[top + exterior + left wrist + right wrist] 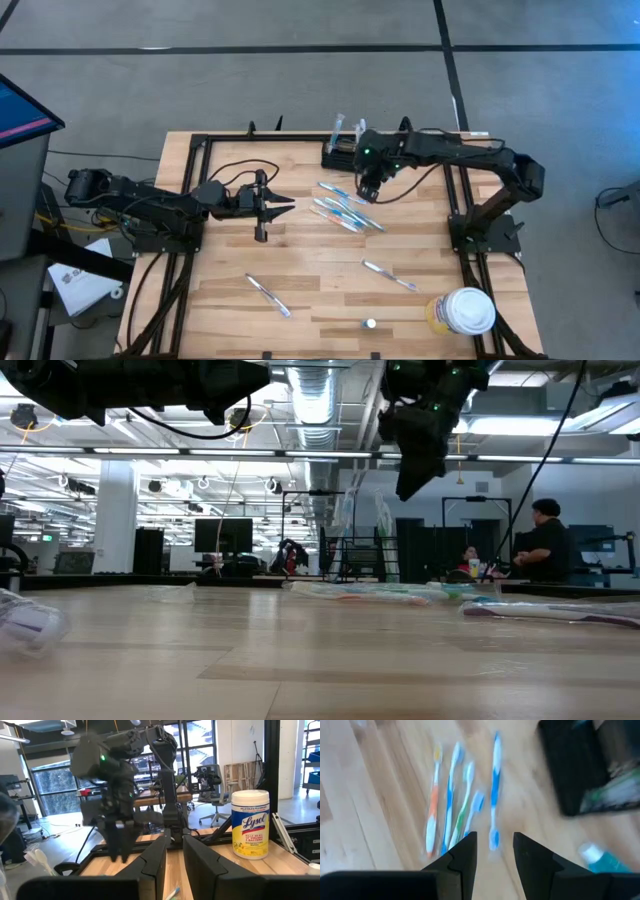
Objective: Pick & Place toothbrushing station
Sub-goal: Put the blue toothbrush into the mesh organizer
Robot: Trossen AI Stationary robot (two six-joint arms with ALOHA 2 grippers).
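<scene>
The toothbrushing station, a small black mesh holder box [340,155] with brushes standing in it, sits on the table at the far edge. It also shows in the right wrist view [580,765]. Several loose toothbrushes [345,210] lie on the wood just in front of it. My right gripper [370,190] hovers above these brushes [455,800], open and empty, fingers pointing down [495,845]. In the low view it hangs well clear of the table [420,455]. My left gripper [275,205] is open and empty above the table's left middle, pointing toward the right side [175,860].
A white-lidded yellowish Lysol tub [465,310] stands at the near right corner. Single toothbrushes lie at the near middle [390,275] and near left [268,295]. A small cap [370,323] lies near the front edge. A blue tube [600,857] lies beside the holder.
</scene>
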